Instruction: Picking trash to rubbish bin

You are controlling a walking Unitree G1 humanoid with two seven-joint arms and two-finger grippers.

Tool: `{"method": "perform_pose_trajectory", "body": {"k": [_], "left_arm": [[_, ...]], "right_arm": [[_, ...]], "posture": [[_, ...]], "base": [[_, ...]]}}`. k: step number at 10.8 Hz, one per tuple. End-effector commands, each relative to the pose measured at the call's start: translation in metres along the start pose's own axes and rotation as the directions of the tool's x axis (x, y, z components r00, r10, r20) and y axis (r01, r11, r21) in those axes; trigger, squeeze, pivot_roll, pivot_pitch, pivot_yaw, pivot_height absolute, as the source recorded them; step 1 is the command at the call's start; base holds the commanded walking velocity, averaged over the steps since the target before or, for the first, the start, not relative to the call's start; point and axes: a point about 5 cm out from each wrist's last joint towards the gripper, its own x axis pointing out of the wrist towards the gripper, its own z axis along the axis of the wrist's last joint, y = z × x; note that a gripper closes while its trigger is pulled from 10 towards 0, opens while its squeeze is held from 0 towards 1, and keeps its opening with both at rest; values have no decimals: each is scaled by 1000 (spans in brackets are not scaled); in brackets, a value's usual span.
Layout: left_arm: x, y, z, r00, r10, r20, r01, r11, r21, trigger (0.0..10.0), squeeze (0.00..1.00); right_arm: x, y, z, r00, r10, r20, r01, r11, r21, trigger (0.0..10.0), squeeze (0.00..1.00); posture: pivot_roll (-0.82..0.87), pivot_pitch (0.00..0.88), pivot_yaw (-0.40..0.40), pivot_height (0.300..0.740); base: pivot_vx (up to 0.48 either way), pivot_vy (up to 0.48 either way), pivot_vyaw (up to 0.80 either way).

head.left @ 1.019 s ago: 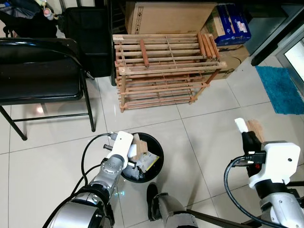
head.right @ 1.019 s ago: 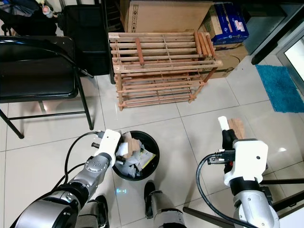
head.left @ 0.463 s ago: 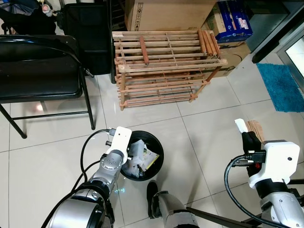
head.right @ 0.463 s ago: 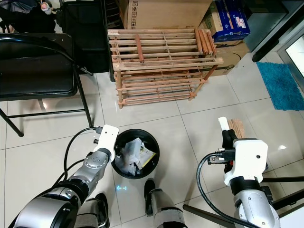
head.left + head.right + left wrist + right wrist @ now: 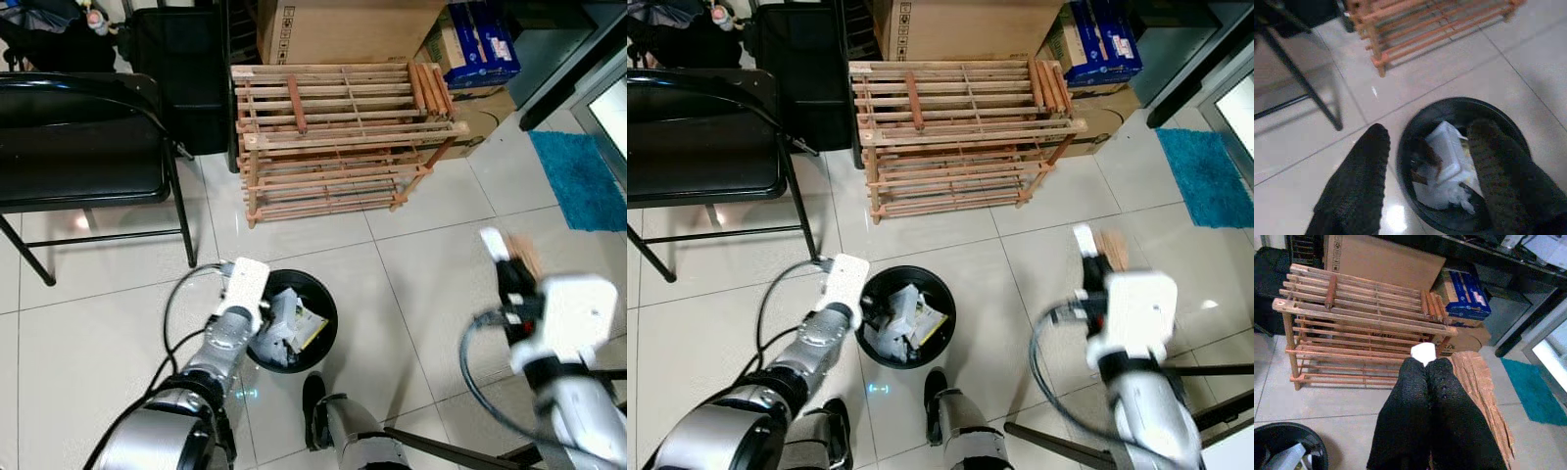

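On glossy pale floor tiles (image 5: 411, 245), a round black rubbish bin (image 5: 320, 294) holding white wrappers sits before a slatted wooden rack (image 5: 343, 137), beside a black folding chair (image 5: 88, 147). Left gripper (image 5: 1425, 181) hovers spread wide over the bin, holding nothing. Right gripper (image 5: 1425, 363) pinches a brown paper scrap (image 5: 1476, 391) and white scrap (image 5: 1423, 352).

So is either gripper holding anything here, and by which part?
The right gripper is shut on a small white scrap, pinched by its lower end at the fingertips. The left gripper is open above the black bin, holding nothing.
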Motion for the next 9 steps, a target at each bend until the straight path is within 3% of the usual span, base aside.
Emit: {"method": "perform_pose_trajectory", "body": {"k": [1,4,6,9], "left_arm": [[-2,1,-3,999,35,8,-35,999,-16,10000,1000],[-6,35,9,980,143,138,-135,989,-65,10000,1000],[-11,42,16,969,135,208,-127,990,-54,10000,1000],[-44,52,28,940,167,296,-150,985,-81,10000,1000]], "right_arm": [[3,-2,-9,1000,9,-26,-9,1000,-7,10000,0],[41,7,-11,996,81,28,-81,997,11,10000,0],[60,10,-12,992,113,47,-114,993,10,10000,0],[96,39,-21,968,241,69,-243,970,27,10000,0]], "posture": [[-4,295,-167,740],[152,264,-161,740],[229,247,-165,740],[354,265,-172,740]], "base": [[0,0,0],[0,0,0],[0,0,0],[0,0,0]]}}
